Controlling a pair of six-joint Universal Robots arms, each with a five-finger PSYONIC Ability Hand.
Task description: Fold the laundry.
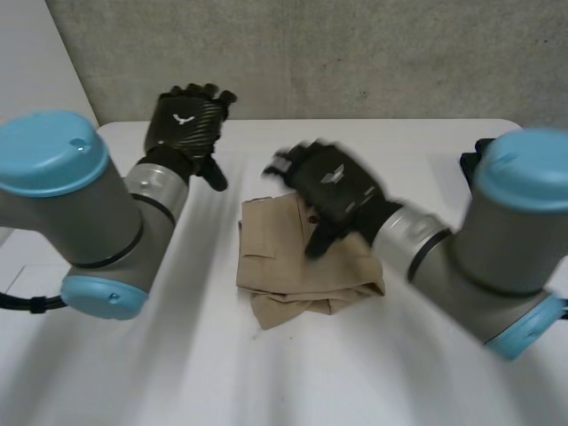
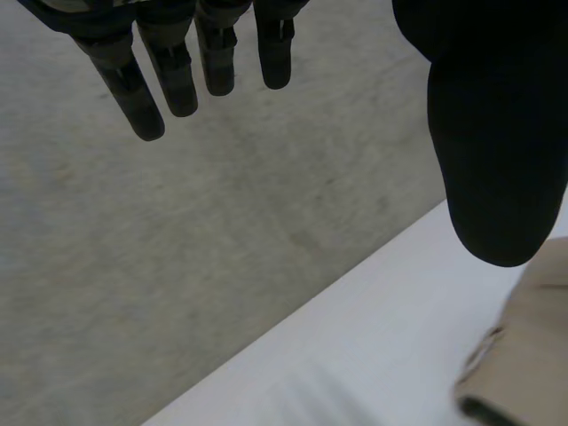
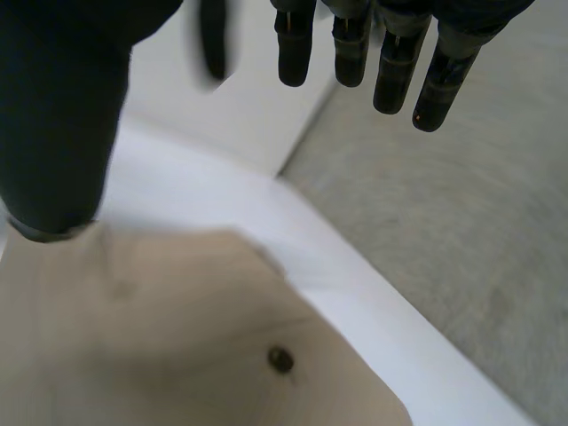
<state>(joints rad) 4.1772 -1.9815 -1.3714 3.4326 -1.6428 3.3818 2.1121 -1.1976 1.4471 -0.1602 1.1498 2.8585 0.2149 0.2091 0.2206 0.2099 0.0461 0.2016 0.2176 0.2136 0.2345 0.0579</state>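
A tan garment [image 1: 302, 262] lies folded into a small bundle in the middle of the white table [image 1: 177, 355]. My right hand [image 1: 333, 182] hovers over its far edge, open, fingers straight and holding nothing. In the right wrist view, that hand [image 3: 62, 115] is above the tan cloth [image 3: 160, 337], and a dark button [image 3: 281, 358] shows under the palm. My left hand [image 1: 186, 124] is raised over the back left of the table, open and apart from the cloth. In the left wrist view, a corner of the garment [image 2: 528, 346] lies below the left hand's [image 2: 497, 133] thumb.
A black object [image 1: 475, 161] sits at the table's far right edge, partly behind my right arm. A grey concrete wall [image 1: 355, 53] runs along the back edge of the table. Bare table lies in front of and to the left of the bundle.
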